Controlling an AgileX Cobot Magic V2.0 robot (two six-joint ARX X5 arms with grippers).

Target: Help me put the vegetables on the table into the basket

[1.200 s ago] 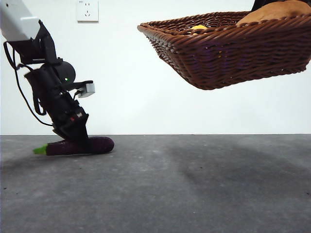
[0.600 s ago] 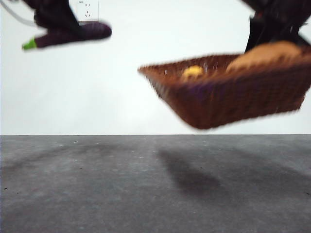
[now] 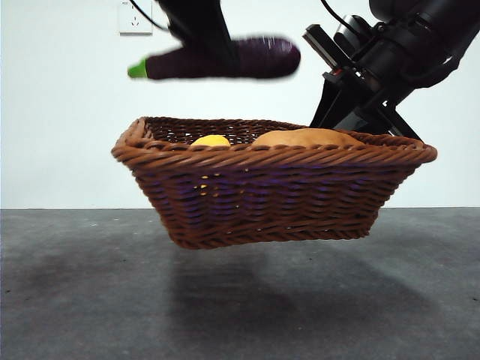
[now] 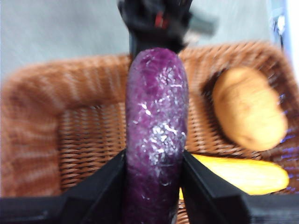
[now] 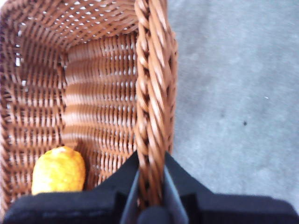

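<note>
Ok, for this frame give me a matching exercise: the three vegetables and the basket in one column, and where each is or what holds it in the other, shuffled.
Things:
1. eggplant
2. potato
3. corn cob
4. basket

States:
A. lifted off the table, its rim pinched by the right gripper
B. lying in the basket, yellow, beside the potato
C. clamped in the left gripper, in the air above the basket
D. lying in the basket, tan-brown

Pairs: 1-C, 2-D, 3-B, 4-A
</note>
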